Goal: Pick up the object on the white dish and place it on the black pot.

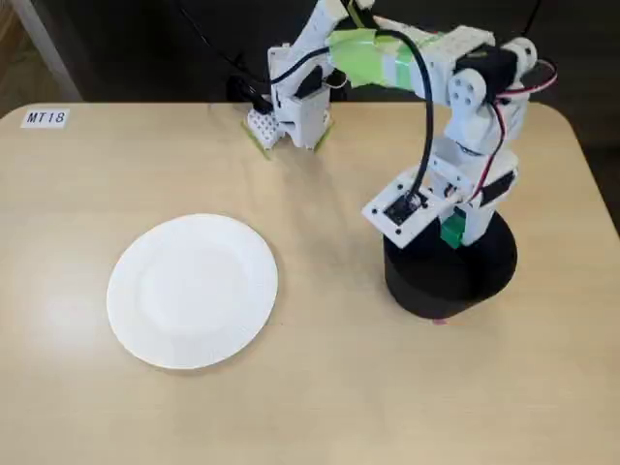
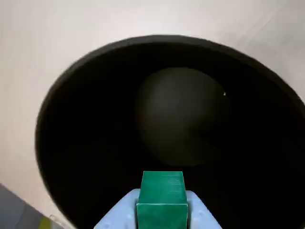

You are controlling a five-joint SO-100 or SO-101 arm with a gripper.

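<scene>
Hovering over the black pot (image 1: 450, 281), the fingers (image 2: 162, 210) grip the green cube (image 2: 162, 198).

From where I stand, the white arm (image 1: 426, 68) reaches from the far edge of the counter (image 1: 320, 407) and bends down over the pot near the right edge. The wrist view looks straight into the pot's dark mouth, with the cube pinched between pale blue fingers closed against its sides and held above the opening. The fixed view shows a sliver of green at the fingers, just above the rim. The white dish (image 1: 192, 291) lies bare toward the left side of the counter, well apart from the pot. A label reading MT18 (image 1: 46, 117) sits at the far left corner.
</scene>
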